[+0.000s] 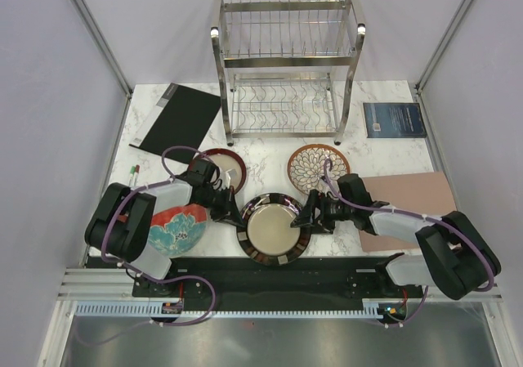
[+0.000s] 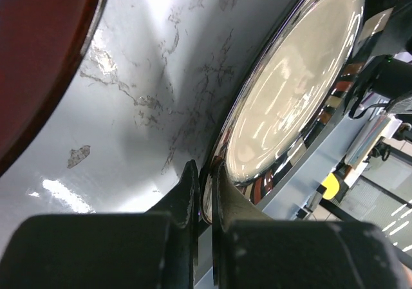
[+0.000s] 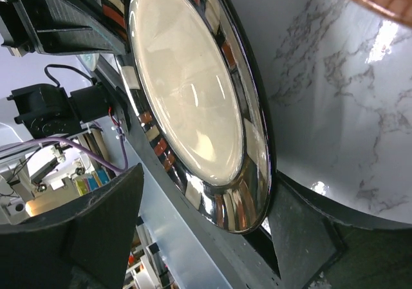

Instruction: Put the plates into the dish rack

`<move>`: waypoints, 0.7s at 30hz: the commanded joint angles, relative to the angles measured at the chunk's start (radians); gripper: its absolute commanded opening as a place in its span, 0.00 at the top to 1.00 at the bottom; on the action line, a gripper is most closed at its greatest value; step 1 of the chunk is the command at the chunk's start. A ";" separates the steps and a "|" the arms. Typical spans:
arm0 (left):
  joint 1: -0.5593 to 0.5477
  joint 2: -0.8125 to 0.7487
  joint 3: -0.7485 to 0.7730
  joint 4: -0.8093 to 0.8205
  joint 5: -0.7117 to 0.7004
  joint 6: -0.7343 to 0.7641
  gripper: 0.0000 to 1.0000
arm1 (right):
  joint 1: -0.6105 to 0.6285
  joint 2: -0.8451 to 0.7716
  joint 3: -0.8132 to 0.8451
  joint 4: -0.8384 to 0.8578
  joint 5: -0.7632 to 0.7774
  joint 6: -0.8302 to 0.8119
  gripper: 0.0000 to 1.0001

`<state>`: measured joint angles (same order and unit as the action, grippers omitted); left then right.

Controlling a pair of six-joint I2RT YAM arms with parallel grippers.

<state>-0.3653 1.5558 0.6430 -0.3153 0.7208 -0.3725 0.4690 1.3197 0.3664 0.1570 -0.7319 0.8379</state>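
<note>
Where the left gripper meets the black-checked plate, its jaws are seen drawn together, with the plate's left rim pinched between them. The right gripper is found spread, one finger on each side of the same plate's right rim; contact there cannot be confirmed. This plate is located near the front edge of the table, between the two grippers.

Four plates are counted, all on the table in front of the rack. The red plate with teal flowers is partly covered by the left arm. The dark-red-rimmed plate and the brown plate with white petals are set further back. One dish rack of two tiers is noted at the rear.

One black folder, one blue book and one pinkish board are also recorded.
</note>
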 commanded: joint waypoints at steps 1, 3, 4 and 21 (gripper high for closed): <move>-0.060 -0.013 0.024 -0.011 -0.086 0.034 0.98 | 0.034 -0.091 0.118 0.176 -0.112 0.041 0.22; -0.072 -0.020 0.018 -0.011 -0.083 0.034 0.98 | 0.037 -0.096 0.169 0.158 -0.106 0.000 0.23; -0.076 -0.028 0.011 -0.011 -0.086 0.041 0.98 | 0.039 -0.093 0.189 0.138 -0.092 -0.026 0.23; -0.063 -0.043 -0.009 0.051 0.315 0.145 0.97 | 0.040 -0.105 0.189 0.115 -0.161 -0.126 0.30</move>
<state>-0.3885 1.5578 0.6579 -0.4038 0.7658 -0.2676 0.4702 1.2686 0.5224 0.0544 -0.6979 0.7288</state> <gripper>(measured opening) 0.057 0.709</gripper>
